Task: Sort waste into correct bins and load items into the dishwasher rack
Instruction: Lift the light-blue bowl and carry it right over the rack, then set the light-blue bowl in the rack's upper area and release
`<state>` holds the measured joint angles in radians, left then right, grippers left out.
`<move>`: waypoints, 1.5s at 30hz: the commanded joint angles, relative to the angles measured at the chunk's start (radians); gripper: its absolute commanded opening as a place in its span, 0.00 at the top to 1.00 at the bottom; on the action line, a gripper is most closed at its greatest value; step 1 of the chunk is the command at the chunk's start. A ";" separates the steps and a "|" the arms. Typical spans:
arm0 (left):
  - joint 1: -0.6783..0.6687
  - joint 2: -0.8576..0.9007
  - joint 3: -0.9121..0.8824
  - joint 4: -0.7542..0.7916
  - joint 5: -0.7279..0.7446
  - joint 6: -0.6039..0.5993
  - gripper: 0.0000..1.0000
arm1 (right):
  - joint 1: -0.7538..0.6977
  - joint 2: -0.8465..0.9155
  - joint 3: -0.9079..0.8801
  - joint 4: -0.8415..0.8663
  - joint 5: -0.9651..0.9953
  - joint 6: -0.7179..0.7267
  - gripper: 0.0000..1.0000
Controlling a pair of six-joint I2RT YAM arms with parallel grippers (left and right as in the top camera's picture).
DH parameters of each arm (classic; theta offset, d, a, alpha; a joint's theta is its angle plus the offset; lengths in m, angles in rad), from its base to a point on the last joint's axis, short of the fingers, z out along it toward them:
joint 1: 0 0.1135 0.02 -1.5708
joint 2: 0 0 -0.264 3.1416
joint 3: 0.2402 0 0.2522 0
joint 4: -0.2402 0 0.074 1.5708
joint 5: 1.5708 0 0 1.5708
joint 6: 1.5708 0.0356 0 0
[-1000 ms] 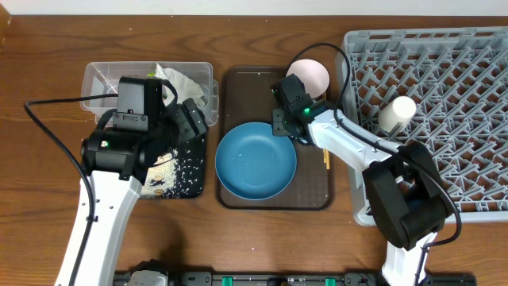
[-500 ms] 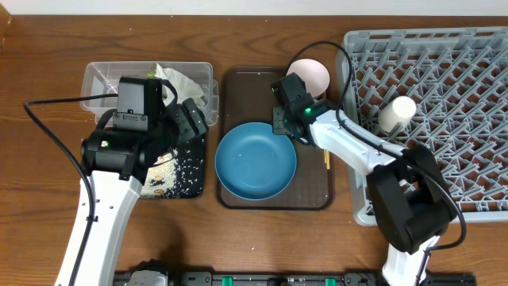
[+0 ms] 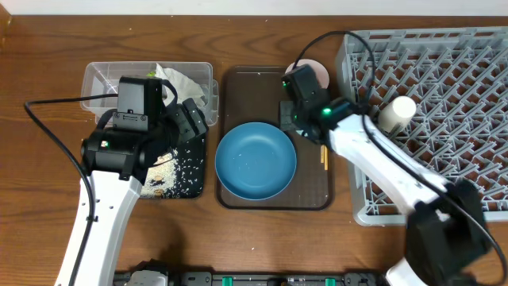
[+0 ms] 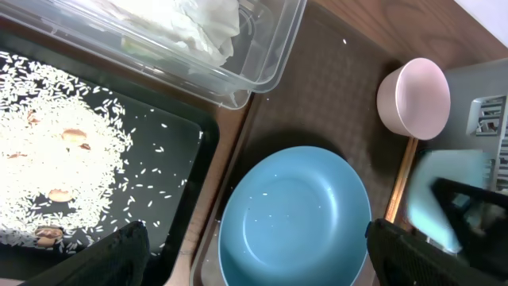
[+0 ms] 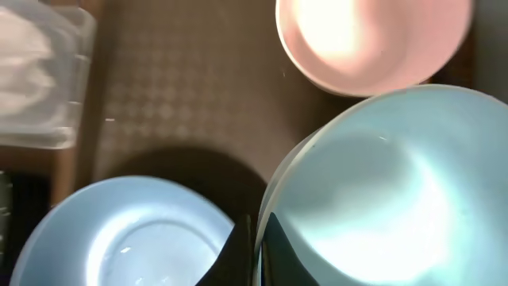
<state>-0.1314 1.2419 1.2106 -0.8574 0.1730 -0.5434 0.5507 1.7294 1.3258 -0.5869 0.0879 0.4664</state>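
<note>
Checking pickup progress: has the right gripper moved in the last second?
Yes. The right gripper, holding the small light-blue bowl, rose over the brown tray.

Bright, even light; blurred right wrist view

No legible text or labels anywhere.

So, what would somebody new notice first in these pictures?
The grey rack fills the right side, with a white cup in it. In the middle a big blue plate sits on the brown tray, and next to it the right claw grips a light-blue bowl. On the left, white rice is strewn over the black tray.
</note>
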 commanded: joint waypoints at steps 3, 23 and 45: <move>0.005 0.004 0.022 -0.002 -0.006 0.007 0.10 | -0.051 -0.141 -0.005 -0.011 -0.065 -0.131 0.99; 0.005 0.004 0.022 -0.002 -0.006 0.007 0.10 | -0.754 -0.015 -0.005 0.309 -1.286 -0.400 0.99; 0.005 0.004 0.022 -0.002 -0.006 0.007 0.10 | -0.943 0.432 -0.005 0.960 -1.612 0.024 0.99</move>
<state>-0.1314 1.2419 1.2110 -0.8570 0.1730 -0.5434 -0.3672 2.1132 1.3197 0.3809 -1.5299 0.4316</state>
